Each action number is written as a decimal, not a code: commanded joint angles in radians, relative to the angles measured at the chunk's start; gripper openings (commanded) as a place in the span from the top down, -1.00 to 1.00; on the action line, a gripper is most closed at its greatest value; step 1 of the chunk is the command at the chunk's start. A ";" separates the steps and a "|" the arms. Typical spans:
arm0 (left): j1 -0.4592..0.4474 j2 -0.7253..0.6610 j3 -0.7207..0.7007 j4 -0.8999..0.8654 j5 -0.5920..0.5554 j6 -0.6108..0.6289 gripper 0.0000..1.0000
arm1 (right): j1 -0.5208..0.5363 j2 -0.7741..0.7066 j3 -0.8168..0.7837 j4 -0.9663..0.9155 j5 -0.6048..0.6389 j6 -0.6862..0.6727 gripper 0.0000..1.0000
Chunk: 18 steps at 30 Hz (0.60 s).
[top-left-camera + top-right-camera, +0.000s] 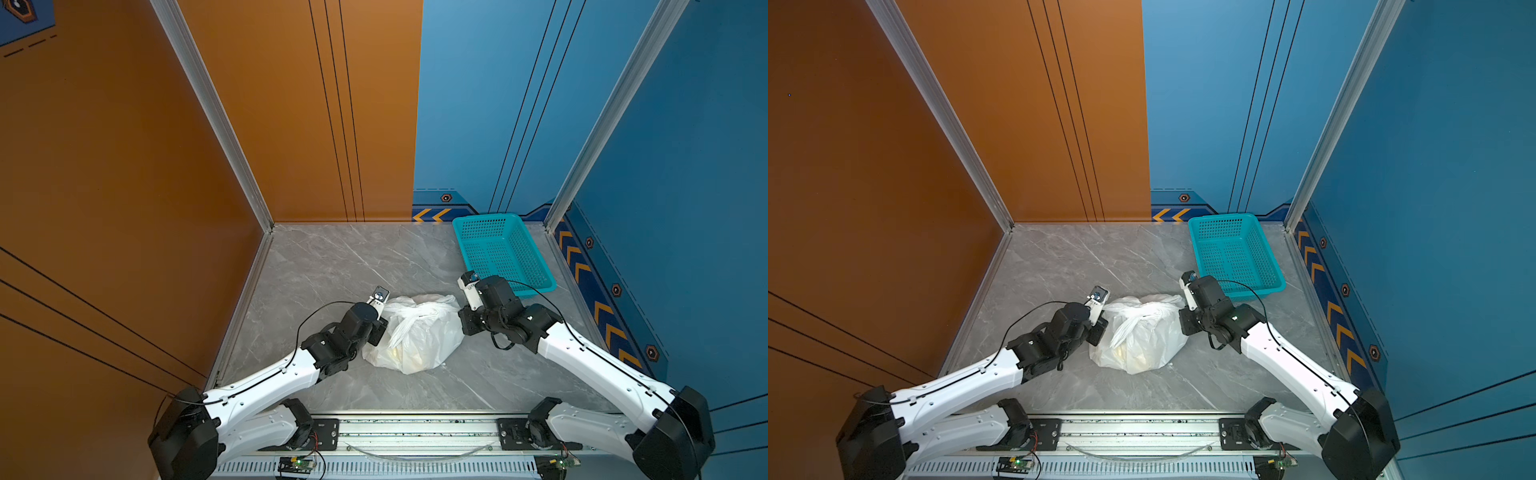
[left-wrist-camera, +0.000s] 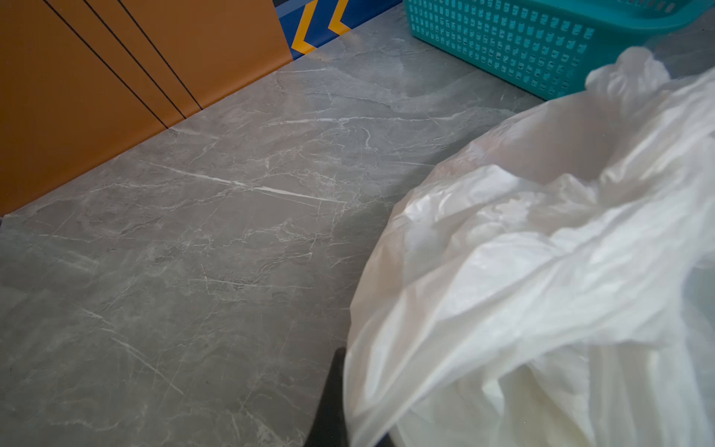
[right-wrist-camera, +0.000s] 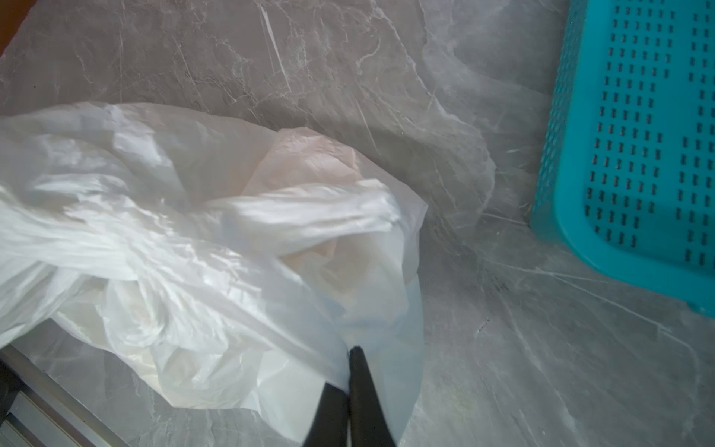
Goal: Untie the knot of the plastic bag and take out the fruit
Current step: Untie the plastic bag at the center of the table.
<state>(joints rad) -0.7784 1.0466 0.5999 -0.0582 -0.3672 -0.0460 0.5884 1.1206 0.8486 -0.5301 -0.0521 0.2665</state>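
The white plastic bag (image 1: 419, 336) sits mid-table, seen in both top views (image 1: 1142, 336). The knot (image 1: 415, 318) shows as bunched handle strips lying across the bag's top; whether it is still tied, I cannot tell. The fruit (image 1: 415, 359) shows only as faint yellowish shapes through the film. My left gripper (image 1: 383, 329) presses into the bag's left side; in the left wrist view one black finger (image 2: 329, 402) shows and film drapes over the rest. My right gripper (image 3: 350, 367) is shut on the bag's right edge, film pinched between its fingers.
A teal perforated basket (image 1: 503, 253) stands at the back right, close behind the right wrist, with nothing in it. Orange and blue walls enclose the grey marble table (image 1: 324, 266). A metal rail (image 1: 415, 428) runs along the front edge.
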 commanded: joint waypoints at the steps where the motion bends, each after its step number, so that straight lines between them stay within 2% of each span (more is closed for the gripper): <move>1: 0.051 -0.054 -0.043 0.004 -0.052 -0.048 1.00 | -0.023 -0.054 -0.074 -0.036 0.018 0.090 1.00; 5: 0.111 -0.101 -0.080 0.014 -0.016 -0.087 1.00 | -0.023 -0.070 -0.105 -0.041 -0.004 0.101 1.00; 8: 0.123 -0.113 -0.090 0.046 0.061 -0.061 1.00 | 0.017 -0.067 -0.065 -0.056 -0.009 0.058 1.00; 14: 0.103 -0.083 -0.055 0.072 0.114 0.029 1.00 | 0.092 -0.026 0.096 -0.090 -0.017 -0.052 0.08; 18: 0.102 -0.078 -0.054 0.105 0.129 0.071 1.00 | 0.092 0.068 0.195 -0.088 -0.069 -0.118 -0.26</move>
<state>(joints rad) -0.6735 0.9649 0.5220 0.0010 -0.2741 -0.0284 0.6762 1.1305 0.9878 -0.5915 -0.0818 0.2195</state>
